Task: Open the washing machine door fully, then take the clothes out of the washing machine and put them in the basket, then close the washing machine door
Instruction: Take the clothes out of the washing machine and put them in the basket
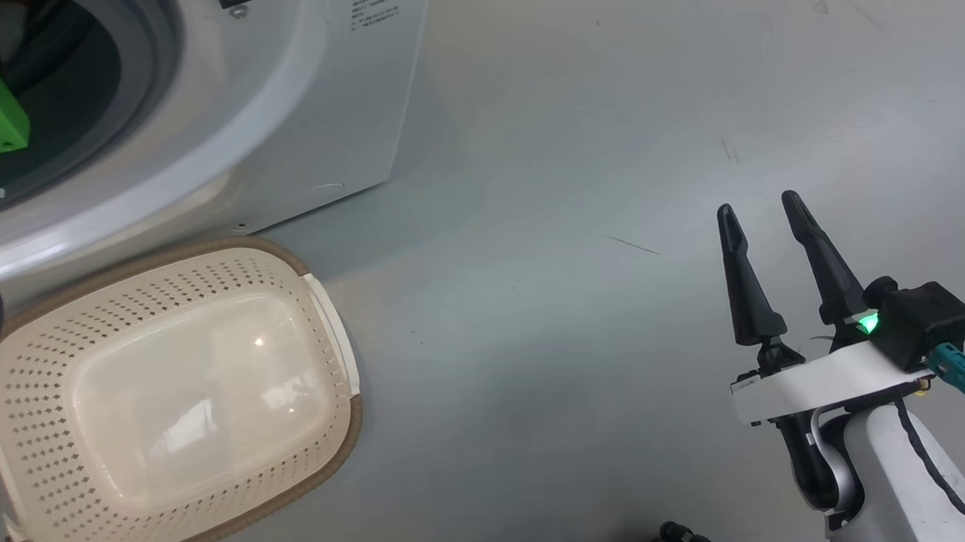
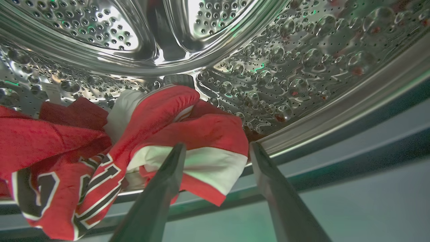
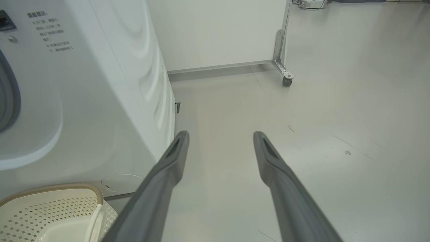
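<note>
The clothes (image 2: 161,111) lie bunched low in the washing machine (image 2: 302,50), soft, light, probably slippery; the left gripper (image 2: 217,144) stands wide at the nearest fold (pinch where cloth bunches thick, I judge); the right gripper (image 1: 758,203) hangs wide, empty.

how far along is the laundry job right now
Done: the washing machine mouth is uncovered, so the door is open; how wide is out of sight. In hand: the left hand, open, points at the red jerseys in the drum, gripping nothing. Left: the basket is empty, so every jersey needs moving, then shutting the door. The right hand hangs open over the floor.
</note>
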